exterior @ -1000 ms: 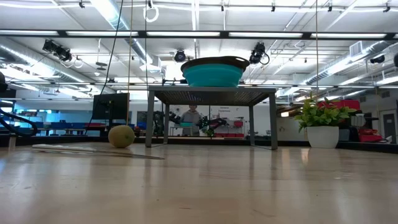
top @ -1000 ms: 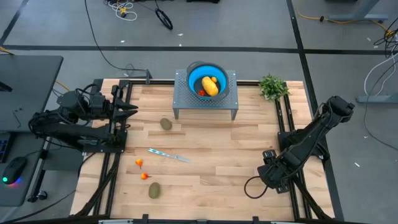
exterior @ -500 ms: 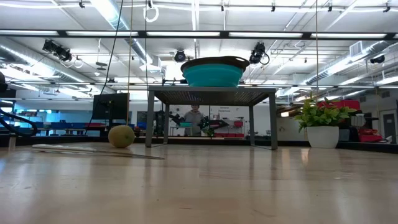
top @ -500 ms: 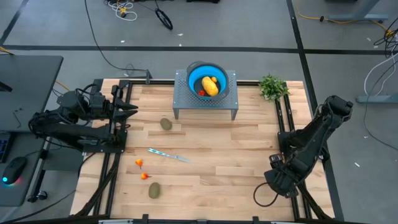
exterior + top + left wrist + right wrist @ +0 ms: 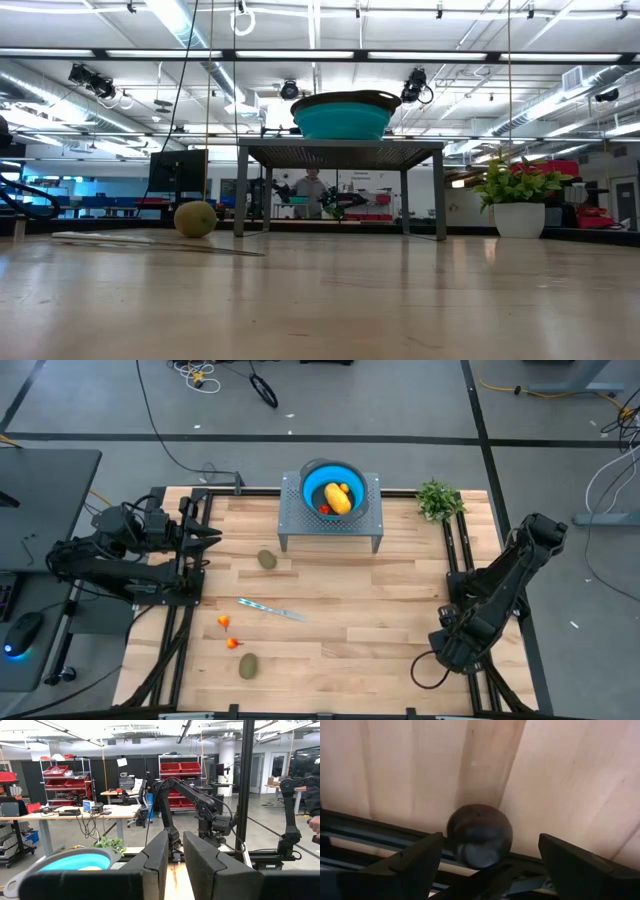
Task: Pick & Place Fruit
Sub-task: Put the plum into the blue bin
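Note:
One brown-green kiwi lies in front of the grey stand; in the low view the same kiwi shows left of the stand. A second kiwi lies near the table's near-left corner, beside two tiny red-orange fruits. The yellow-orange fruit rests in the blue bowl with tiny ones. My left gripper waits part open at the table's left edge. My right gripper hangs open, pointing down, by the near-right rail. A dark round thing lies between its fingers, apart from both.
The bowl stands on a grey perforated stand at the far middle. A slim silvery-blue stick lies between the kiwis. A green plant sprig stands at the far right. Dark rails run along both sides. Bare wood fills the middle.
My right arm has swung toward the table's near-right corner, carrying its gripper and cable loop closer to the rail; most of the move came early, then it nearly settled. The fruit and my left arm have kept still.

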Robot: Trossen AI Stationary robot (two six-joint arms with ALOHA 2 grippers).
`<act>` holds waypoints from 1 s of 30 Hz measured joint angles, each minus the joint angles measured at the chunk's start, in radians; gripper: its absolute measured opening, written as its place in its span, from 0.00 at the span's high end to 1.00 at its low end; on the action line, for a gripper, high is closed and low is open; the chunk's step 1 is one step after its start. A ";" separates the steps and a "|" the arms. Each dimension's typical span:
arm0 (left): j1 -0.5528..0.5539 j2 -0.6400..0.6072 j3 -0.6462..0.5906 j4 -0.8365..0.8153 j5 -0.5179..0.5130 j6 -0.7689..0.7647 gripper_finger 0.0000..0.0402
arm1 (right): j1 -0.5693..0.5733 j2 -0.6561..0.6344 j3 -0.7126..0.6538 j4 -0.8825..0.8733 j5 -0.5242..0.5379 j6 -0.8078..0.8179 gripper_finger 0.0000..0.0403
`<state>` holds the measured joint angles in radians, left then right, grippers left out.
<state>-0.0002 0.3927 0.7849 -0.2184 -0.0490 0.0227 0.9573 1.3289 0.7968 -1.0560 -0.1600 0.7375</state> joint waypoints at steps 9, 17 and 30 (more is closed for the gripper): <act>0.000 0.000 0.000 0.000 0.000 0.000 0.83 | 0.001 0.022 -0.051 0.058 -0.054 0.008 0.16; 0.000 0.000 0.000 0.000 0.000 0.000 0.83 | 0.001 0.029 -0.051 0.089 -0.043 -0.005 0.16; 0.000 0.000 0.000 0.000 0.000 0.000 0.83 | 0.001 0.073 -0.096 0.167 -0.106 0.029 0.16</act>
<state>-0.0006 0.3927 0.7848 -0.2184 -0.0490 0.0224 0.9585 1.4017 0.7006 -0.8888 -0.2665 0.7664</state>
